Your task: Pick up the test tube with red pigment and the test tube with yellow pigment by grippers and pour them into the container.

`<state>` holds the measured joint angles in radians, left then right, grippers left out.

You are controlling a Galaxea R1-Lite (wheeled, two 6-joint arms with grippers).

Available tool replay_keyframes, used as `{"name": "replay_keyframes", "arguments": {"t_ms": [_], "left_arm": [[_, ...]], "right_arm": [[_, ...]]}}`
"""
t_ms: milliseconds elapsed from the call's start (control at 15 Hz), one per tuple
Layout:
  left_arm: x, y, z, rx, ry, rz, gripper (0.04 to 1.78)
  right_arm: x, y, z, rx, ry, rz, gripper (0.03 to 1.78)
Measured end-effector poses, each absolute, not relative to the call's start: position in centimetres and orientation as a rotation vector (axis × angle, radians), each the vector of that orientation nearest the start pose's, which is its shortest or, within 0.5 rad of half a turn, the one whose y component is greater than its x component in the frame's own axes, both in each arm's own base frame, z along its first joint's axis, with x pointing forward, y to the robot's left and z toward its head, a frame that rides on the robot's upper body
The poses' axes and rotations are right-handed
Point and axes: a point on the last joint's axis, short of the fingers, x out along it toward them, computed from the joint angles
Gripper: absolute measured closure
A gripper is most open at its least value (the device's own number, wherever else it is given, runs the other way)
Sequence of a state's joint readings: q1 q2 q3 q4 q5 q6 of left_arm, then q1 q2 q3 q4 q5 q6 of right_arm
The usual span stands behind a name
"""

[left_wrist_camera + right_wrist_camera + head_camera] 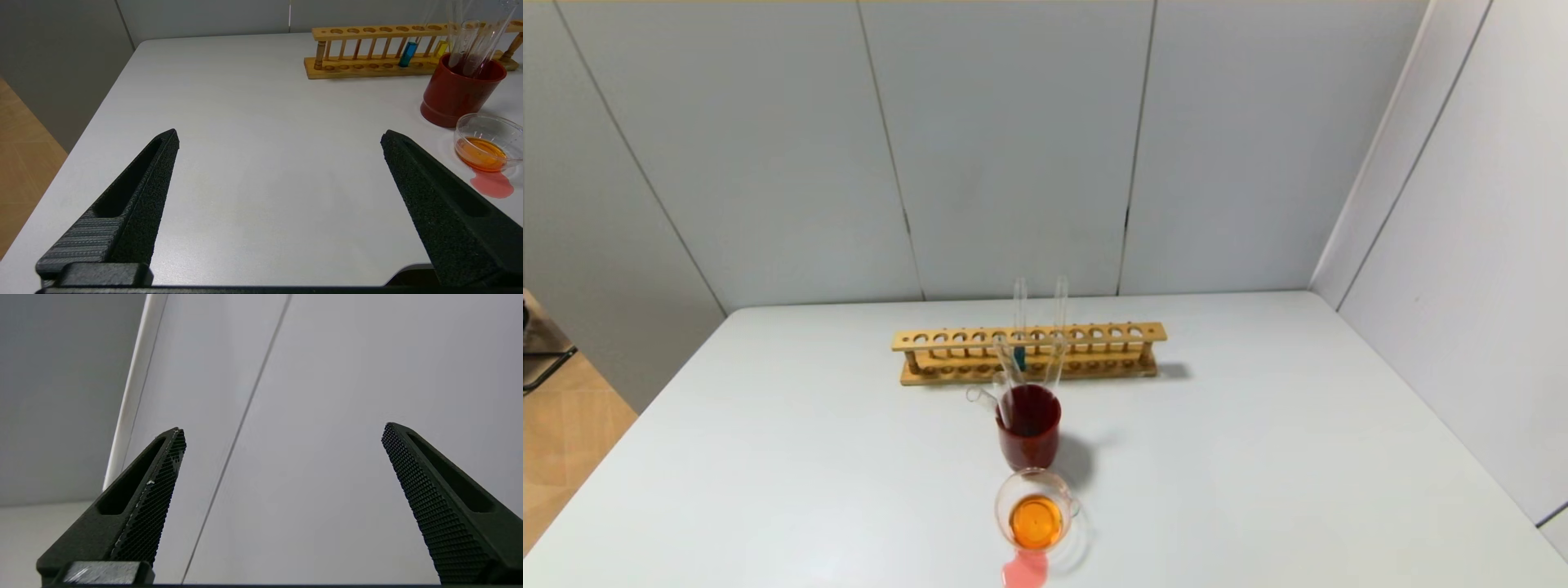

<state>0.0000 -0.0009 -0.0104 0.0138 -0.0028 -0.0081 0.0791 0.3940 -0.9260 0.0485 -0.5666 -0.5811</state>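
Both grippers' jaws stand apart, empty; container (1036, 510) holds orange liquid, emptied tubes (1013, 384) in red cup (1029, 437): pouring looks done.

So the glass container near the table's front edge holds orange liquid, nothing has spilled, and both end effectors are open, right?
One thing is wrong: liquid has spilled. A pink-red puddle lies on the table at the container, seen in the head and left wrist views. The container does hold orange liquid, and the left end effector and right end effector are open.

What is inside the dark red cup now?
The red cup holds several clear glass test tubes leaning against its rim. They look emptied, but their bottoms are hidden by the opaque wall.
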Motion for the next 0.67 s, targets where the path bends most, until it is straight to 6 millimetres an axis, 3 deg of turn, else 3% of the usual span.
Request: {"name": "replay_keyframes", "arguments": {"t_ms": [267, 667], "left_arm": [[-2.4, 0.0, 7.7, -0.009, 0.003, -0.003, 0.07], [-2.4, 0.0, 7.7, -0.009, 0.003, -0.003, 0.07]], "right_arm": [[-9.1, -1.6, 27.5, -0.164, -0.373, -0.599, 0.06], [-9.1, -1.1, 20.9, 0.056, -0.46, -0.469, 0.06]]}}
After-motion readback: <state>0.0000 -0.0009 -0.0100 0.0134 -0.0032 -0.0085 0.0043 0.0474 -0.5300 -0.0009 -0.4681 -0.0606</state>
